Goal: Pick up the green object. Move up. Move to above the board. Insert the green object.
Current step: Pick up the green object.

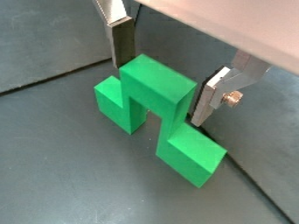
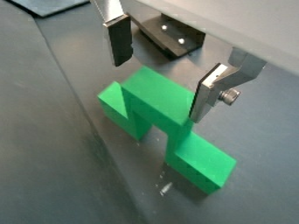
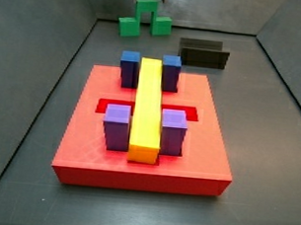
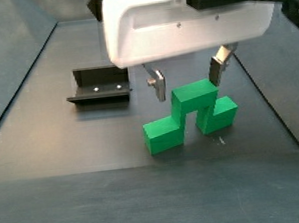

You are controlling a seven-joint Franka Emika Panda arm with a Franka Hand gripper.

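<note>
Green object (image 1: 156, 114) fills both wrist views, resting on the grey surface (image 4: 67, 198) far behind the red board (image 3: 77, 153). Claw (image 4: 186, 79) straddles its raised middle cube, jaws apart, gripping nothing. Closing off-centre could twist the piece, likely spoiling insertion.

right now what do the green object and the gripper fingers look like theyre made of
The green object looks like plastic, possibly 3D-printed: uniform matte green, sharp edges, hardly any shine. The gripper, straddling its taller middle cube with gaps either side, has fingers that look like metal: flat silver plates with a brushed sheen, and a screw showing on one. Their dark pads look like rubber, though that is uncertain.
</note>
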